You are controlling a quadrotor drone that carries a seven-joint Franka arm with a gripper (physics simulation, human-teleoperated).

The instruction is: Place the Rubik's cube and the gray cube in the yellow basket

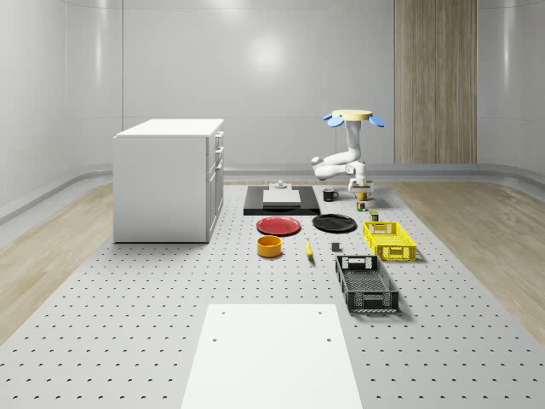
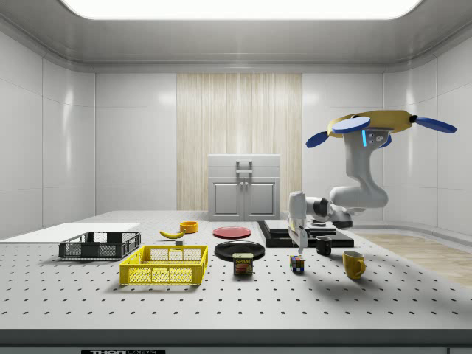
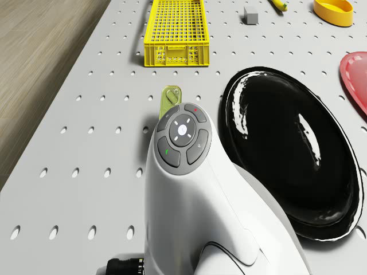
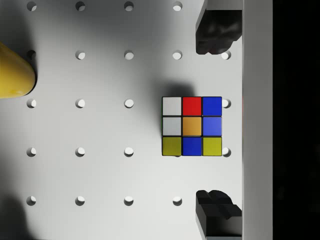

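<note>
Room: pale walls, a wood-panelled strip at the back, and a broad perforated grey table (image 1: 128,324) carrying everything.
Fingers: the two dark fingertips (image 4: 218,31) stand wide apart, nothing between them yet but air, with the Rubik's cube (image 4: 192,126) lying on the table below, roughly midway between them.
Gripper: the gripper (image 2: 299,240) points straight down and hangs just above the cube, not touching it as far as the side view shows.
Rubik's cube: sits flat on the table near a yellow mug (image 2: 353,264) and a small tin (image 2: 243,264), beside the black plate (image 3: 292,154).
Handling, my guess: rigid, light, with smooth sticker faces; best taken on two opposite flat sides, low and square, so it cannot twist or slip out.
Gray cube: the gray cube (image 3: 250,15) rests on the table beside the yellow basket (image 3: 174,33), well apart from the gripper.
Basket: open-topped and looks empty, so both things seem still to go in.
Arm and drone: the white arm (image 2: 354,195) bends down from the drone (image 2: 372,124), which hovers in the air above the far end of the table, beyond the mug on the side view's right.
Step in hand: most likely lowering to close on the Rubik's cube.
</note>
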